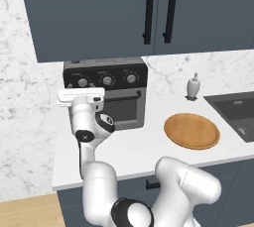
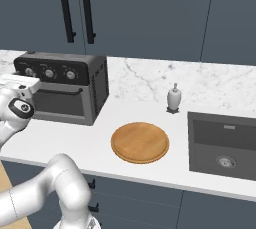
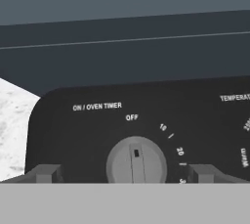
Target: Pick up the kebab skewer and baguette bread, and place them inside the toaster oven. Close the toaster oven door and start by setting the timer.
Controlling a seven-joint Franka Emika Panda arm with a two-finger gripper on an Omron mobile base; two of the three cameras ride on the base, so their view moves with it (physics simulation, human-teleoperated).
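Note:
The grey toaster oven (image 1: 119,97) (image 2: 75,93) stands at the back left of the counter. Its toaster oven door (image 1: 124,107) (image 2: 60,104) is upright and shut. My gripper (image 3: 124,173) is open, level with the black control panel. One fingertip (image 3: 46,173) is on each side of the leftmost silver knob (image 3: 136,162), apart from it. This knob is labelled ON / OVEN TIMER and its mark points up at OFF. From the base views, my white hand (image 1: 82,95) (image 2: 20,85) covers the oven's left front. The kebab skewer and baguette bread are out of view.
A round wooden plate (image 1: 192,130) (image 2: 139,142) lies bare on the white counter right of the oven. A small soap dispenser (image 1: 193,86) (image 2: 173,97) stands by the marble wall. A dark sink (image 1: 238,109) (image 2: 225,145) is at the far right. Dark wall cabinets (image 1: 149,13) hang above.

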